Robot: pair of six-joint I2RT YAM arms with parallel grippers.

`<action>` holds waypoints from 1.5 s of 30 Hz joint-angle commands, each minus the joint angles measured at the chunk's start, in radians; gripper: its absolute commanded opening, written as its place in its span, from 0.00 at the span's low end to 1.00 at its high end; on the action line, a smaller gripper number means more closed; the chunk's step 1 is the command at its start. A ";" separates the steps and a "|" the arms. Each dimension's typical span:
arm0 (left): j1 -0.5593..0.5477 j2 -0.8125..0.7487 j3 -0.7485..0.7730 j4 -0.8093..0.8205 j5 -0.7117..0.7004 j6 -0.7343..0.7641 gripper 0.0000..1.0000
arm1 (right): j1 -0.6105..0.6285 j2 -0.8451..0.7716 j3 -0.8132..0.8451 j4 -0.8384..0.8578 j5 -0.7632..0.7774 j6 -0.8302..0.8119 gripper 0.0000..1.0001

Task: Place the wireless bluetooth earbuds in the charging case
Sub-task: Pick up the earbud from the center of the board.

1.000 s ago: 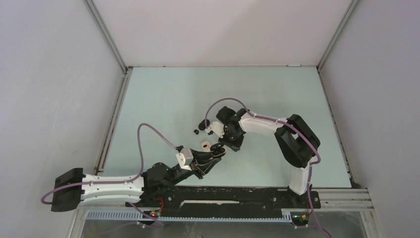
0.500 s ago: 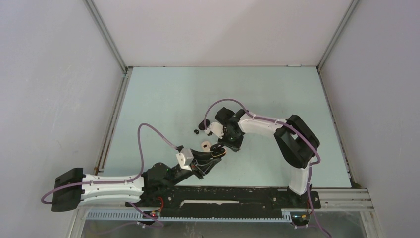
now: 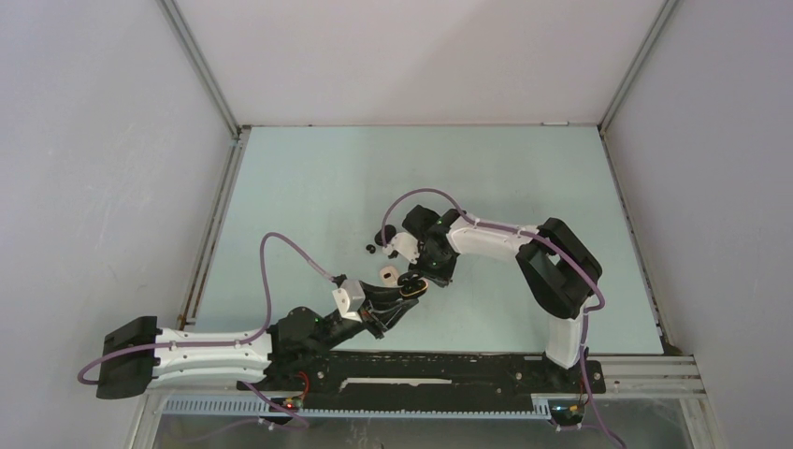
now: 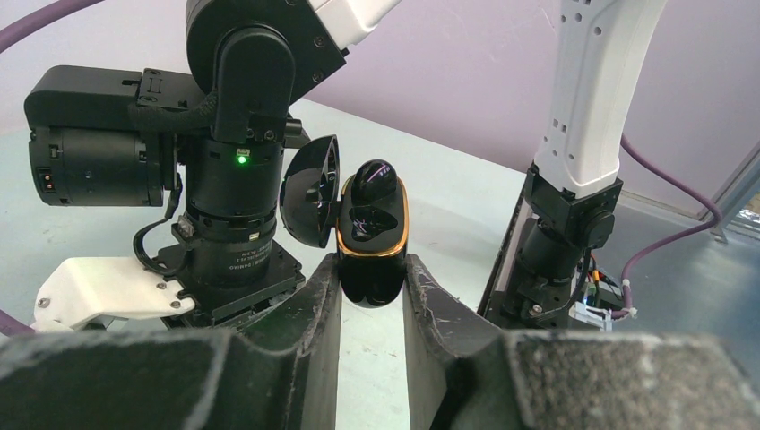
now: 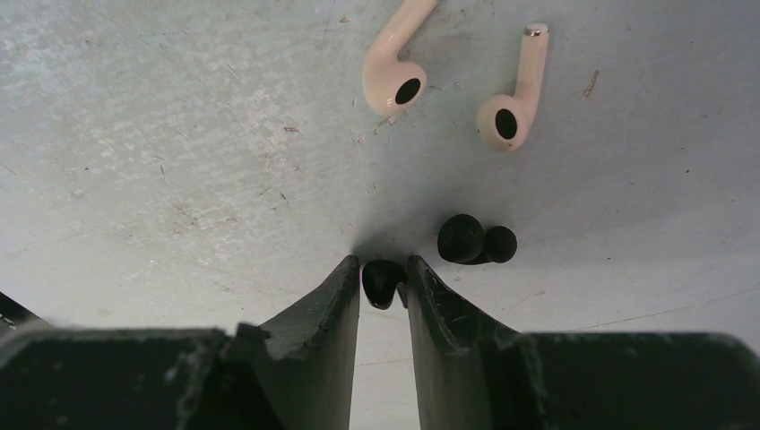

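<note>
- The left fingers (image 4: 309, 327) pinch the lower part of the charging case (image 4: 372, 242) from both sides. The bottom of the case shows between them.
- The case stands upright above the desk (image 3: 327, 178), and its lid (image 4: 309, 193) hangs open to the left side.
- A seated earbud (image 4: 372, 182) fills the upper socket. The lower socket is dark and glossy, so I cannot tell what is in it.
- The right fingers (image 5: 318, 327) are almost pressed together and pinch a black earbud (image 5: 383, 280) at their tips. Only its top part shows, and I cannot tell if it touches the desk.
- A second black earbud (image 5: 475, 240) lies on the desk just beside the right fingertip, not touching it.
- Two white earbuds (image 5: 511, 98) lie farther ahead, well apart from the fingers. The stem of the left one is cut off by the upper edge of the picture.
- From above, the right wrist (image 3: 432, 254) covers its own fingers, and the case is only a small dark spot.
- In the left wrist view, the body of the right wrist stands close behind the open lid, with little room between them.
- Both arms meet near the middle of the desk, well apart from the metal rails (image 3: 213, 220) at its sides.
</note>
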 commanded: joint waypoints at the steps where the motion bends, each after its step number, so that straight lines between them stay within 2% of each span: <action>1: -0.008 0.002 -0.010 0.031 -0.012 -0.009 0.00 | 0.010 0.016 0.002 0.028 -0.004 0.014 0.28; 4: -0.010 0.000 -0.011 0.030 -0.012 -0.009 0.00 | 0.009 0.019 0.002 0.020 0.000 0.015 0.25; 10: -0.008 0.001 -0.013 0.030 -0.012 -0.009 0.00 | 0.007 0.004 0.001 -0.003 0.008 -0.005 0.30; 24: -0.010 0.008 -0.008 0.030 -0.012 -0.005 0.00 | 0.005 0.003 -0.020 -0.008 0.031 -0.020 0.29; 32: -0.010 0.034 0.000 0.044 -0.007 -0.003 0.00 | 0.006 0.001 -0.039 0.000 0.044 -0.025 0.22; 37: -0.010 0.037 -0.003 0.048 -0.007 -0.005 0.00 | 0.000 -0.015 -0.039 0.000 0.039 -0.026 0.10; 45: -0.010 0.038 -0.003 0.048 0.001 -0.004 0.00 | -0.084 -0.237 -0.026 -0.069 -0.071 -0.076 0.00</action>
